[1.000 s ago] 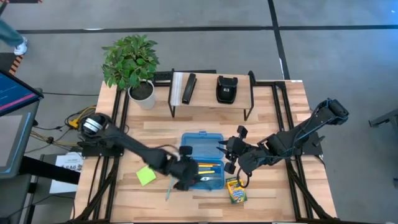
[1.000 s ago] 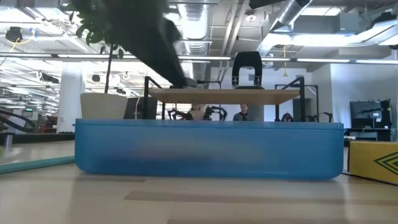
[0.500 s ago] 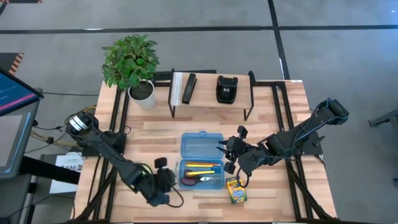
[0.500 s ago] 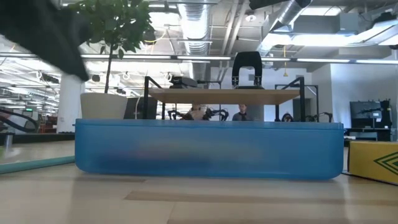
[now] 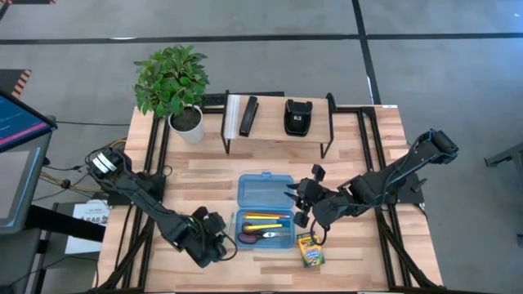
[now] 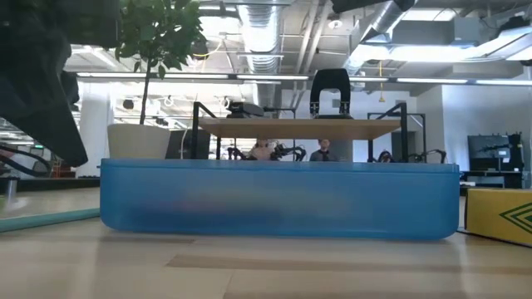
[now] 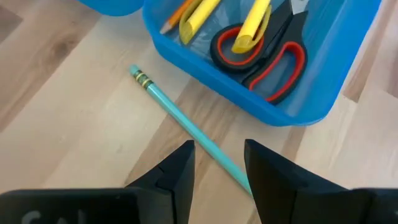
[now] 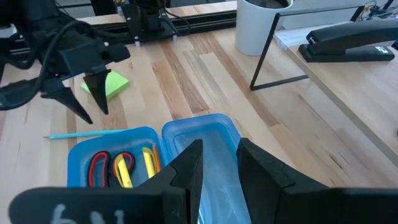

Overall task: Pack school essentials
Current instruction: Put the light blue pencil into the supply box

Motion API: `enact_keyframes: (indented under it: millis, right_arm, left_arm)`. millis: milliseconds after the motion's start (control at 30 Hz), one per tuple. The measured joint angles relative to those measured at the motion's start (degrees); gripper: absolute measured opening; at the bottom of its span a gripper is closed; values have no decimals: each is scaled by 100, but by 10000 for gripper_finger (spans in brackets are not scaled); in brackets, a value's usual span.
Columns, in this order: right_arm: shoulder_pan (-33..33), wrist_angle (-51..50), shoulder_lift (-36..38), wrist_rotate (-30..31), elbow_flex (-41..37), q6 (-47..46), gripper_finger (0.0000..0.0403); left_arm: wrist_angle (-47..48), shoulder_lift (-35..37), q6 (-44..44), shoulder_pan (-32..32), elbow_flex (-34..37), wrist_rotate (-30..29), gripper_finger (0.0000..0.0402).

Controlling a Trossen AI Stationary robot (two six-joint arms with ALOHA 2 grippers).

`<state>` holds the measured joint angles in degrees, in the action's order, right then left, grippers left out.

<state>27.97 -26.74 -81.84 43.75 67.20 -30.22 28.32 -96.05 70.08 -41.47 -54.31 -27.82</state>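
The open translucent blue case point(image 5: 265, 214) lies mid-table, and its tray holds red-handled scissors point(image 7: 267, 59) and yellow and orange pencils point(image 7: 199, 12). A thin green pencil point(image 7: 186, 127) lies flat on the table left of the tray. My left gripper point(image 7: 217, 174) hangs open over it, one finger on each side, with the tips above it in the right wrist view point(image 8: 93, 106). The lime sticky-note pad point(image 8: 111, 85) lies beyond it. The crayon box point(image 5: 309, 251) lies right of the tray's near corner. My right gripper point(image 8: 214, 168) is open over the case's lid point(image 8: 205, 146).
A low shelf point(image 5: 278, 131) at the far side carries two black stapler-like objects point(image 5: 248, 117). A potted plant point(image 5: 176, 82) stands at the far left. In the low view the case's wall point(image 6: 278, 199) fills the middle, with the crayon box point(image 6: 499, 216) to its right.
My left gripper has gone from over the tray's left end toward the table's left and near edges. It now hangs over the green pencil and hides the sticky-note pad in the high view. The case and its contents have stayed where they were.
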Motion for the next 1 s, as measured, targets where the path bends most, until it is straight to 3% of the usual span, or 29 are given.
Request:
enact_keyframes:
  millis: [367,733,1000]
  right_arm:
    - [-2,10,-2,-5,0,-21,118]
    - [-31,18,-2,-10,0,-15,118]
    - [-31,15,-2,-13,0,5,118]
  left_arm:
    - [-269,-514,178,241,-8,469,124]
    - [51,-538,263,443,-13,703,123]
    - [513,-507,473,490,5,879,90]
